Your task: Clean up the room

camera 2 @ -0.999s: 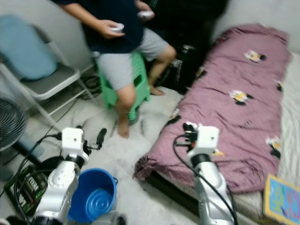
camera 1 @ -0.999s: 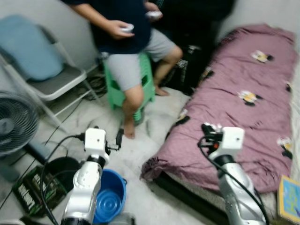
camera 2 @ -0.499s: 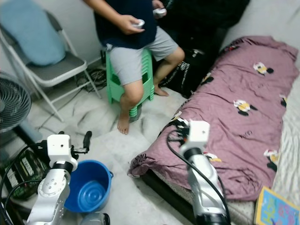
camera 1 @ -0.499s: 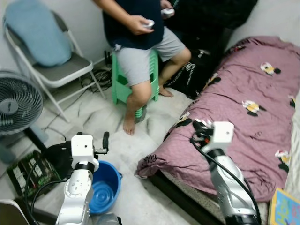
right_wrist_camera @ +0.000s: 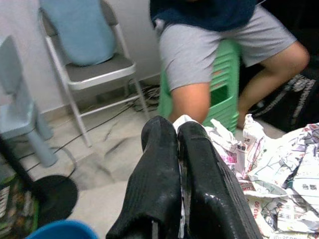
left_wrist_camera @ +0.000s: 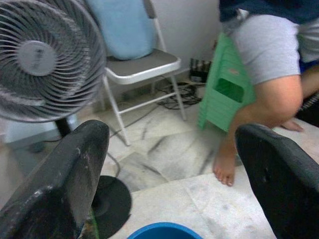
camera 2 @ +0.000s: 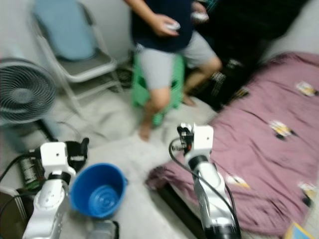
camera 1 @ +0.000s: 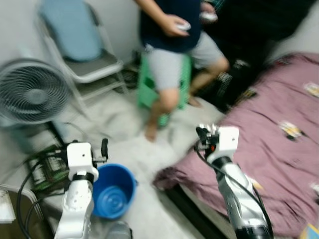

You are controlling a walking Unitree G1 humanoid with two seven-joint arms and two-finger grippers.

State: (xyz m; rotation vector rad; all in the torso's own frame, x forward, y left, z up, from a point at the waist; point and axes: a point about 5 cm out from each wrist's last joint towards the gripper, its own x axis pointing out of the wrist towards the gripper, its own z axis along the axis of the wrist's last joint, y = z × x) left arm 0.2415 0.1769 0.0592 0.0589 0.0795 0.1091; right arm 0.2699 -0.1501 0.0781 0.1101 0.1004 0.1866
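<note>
The crumpled newspaper (right_wrist_camera: 271,164) carried dark print. It was too small and blurred to read. No other lettering was legible.

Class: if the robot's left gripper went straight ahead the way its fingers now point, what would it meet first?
The open left gripper points across bare floor toward the person's foot and the green stool. Probably the foot comes first, though depth is unclear.

blue bucket (camera 1: 113,191), green stool (camera 1: 164,84) — purple bedspread (camera 1: 279,144)

The camera has swung left, so the fan (camera 1: 32,94) sits fuller in view.
</note>
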